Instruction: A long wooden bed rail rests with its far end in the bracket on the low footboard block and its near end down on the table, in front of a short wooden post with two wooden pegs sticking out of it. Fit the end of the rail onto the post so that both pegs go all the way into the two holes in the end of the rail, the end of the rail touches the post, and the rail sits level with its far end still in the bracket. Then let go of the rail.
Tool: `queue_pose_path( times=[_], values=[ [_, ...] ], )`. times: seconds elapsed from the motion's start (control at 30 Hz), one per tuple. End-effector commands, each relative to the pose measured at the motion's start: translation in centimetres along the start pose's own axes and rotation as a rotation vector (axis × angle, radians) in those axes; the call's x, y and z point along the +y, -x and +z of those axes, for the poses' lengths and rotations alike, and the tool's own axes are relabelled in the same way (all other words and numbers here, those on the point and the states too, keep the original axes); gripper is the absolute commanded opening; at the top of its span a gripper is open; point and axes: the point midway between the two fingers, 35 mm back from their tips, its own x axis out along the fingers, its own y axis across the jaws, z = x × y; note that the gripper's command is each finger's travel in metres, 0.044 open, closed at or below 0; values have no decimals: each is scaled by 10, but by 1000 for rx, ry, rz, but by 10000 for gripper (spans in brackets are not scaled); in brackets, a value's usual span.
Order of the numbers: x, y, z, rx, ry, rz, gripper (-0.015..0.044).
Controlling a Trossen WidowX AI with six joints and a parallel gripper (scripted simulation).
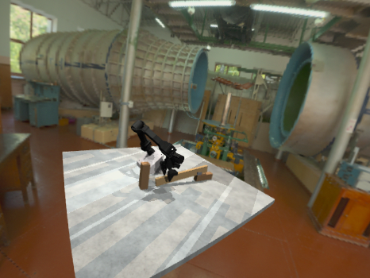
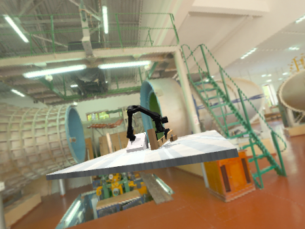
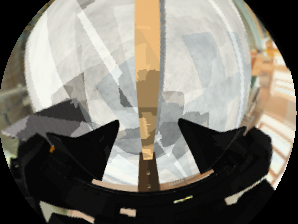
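The long wooden rail [image 1: 190, 172] [image 2: 161, 142] [image 3: 148, 40] slopes down from the low footboard block [image 1: 205, 176] [image 2: 175, 138] to the table, its near end low and a small gap from the post. The upright post [image 1: 144, 175] [image 2: 152, 139] stands apart from that end; in the wrist view a dark brown face with small dots, apparently its pegs, shows just beyond the rail end. My gripper [image 1: 171, 175] [image 2: 166, 134] [image 3: 149, 121] is open and low over the rail, nearer its near end. The fingers stand on either side of the rail. The rail-end holes are hidden.
The pale patterned table [image 1: 131, 234] [image 2: 108, 167] carries all the parts. The arm's white base [image 2: 137, 144] stands beside the post, and the black arm [image 1: 156, 140] [image 2: 147, 112] reaches from it over the rail. The far table edge lies beyond the footboard block.
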Motion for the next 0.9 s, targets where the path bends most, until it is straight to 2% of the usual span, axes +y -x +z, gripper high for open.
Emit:
queue_pose_path(
  times=[0.0, 0.5, 0.87],
  values=[
    [2, -8, 0, 7, 9, 1, 440],
    [4, -29, -2, 10, 8, 1, 440],
    [4, -29, -2, 10, 8, 1, 151]
  ],
)
